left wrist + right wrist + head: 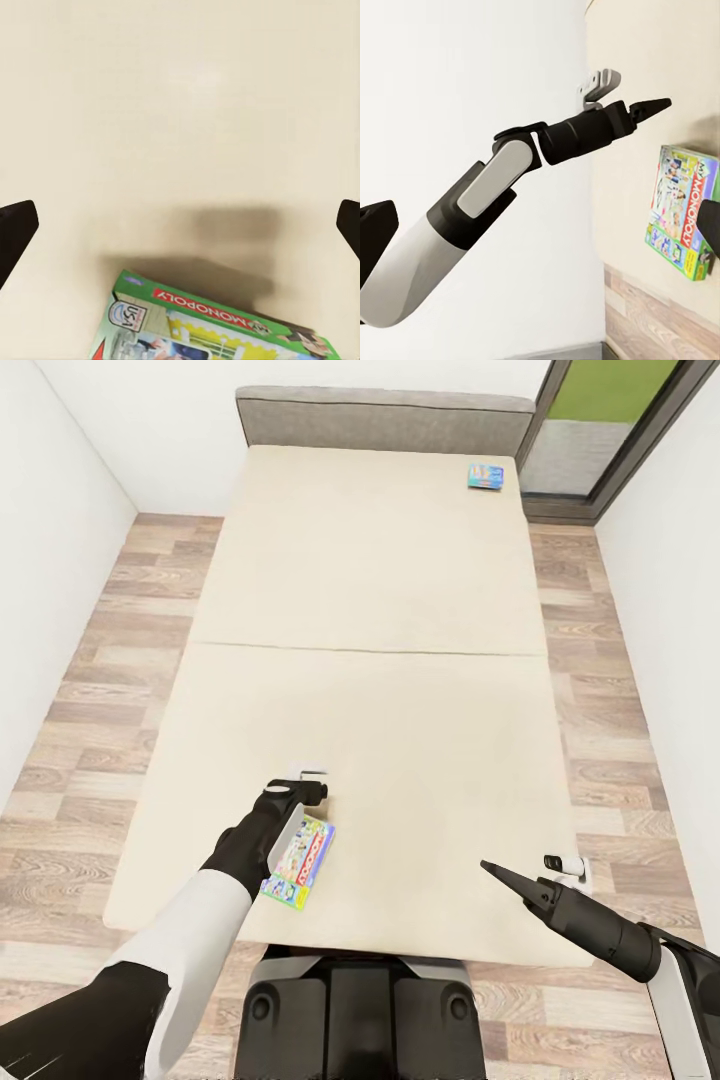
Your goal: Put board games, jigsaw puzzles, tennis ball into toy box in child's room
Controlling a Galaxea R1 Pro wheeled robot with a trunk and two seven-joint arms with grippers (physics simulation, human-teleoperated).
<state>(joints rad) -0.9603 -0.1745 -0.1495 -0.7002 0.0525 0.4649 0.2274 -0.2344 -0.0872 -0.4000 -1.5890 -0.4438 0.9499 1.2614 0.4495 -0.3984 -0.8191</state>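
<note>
A green Monopoly board game (300, 863) lies flat on the cream bed (400, 610) near its front edge. My left gripper (312, 782) hovers just past the box's far end, open, nothing between its fingers. In the left wrist view the same box (210, 330) lies below the wide-apart fingers (16, 229). A smaller blue board game (486, 476) rests at the far right corner by the headboard. My right gripper (535, 872) is open over the bed's front right edge. The right wrist view looks across at the left gripper (626, 94) and the Monopoly box (681, 210).
A grey headboard (385, 418) closes the far end of the bed. Strips of wood floor (110, 660) run along both sides, bounded by white walls. A dark-framed glass door (600, 430) stands at the back right. My own base (355, 1015) is against the bed's front edge.
</note>
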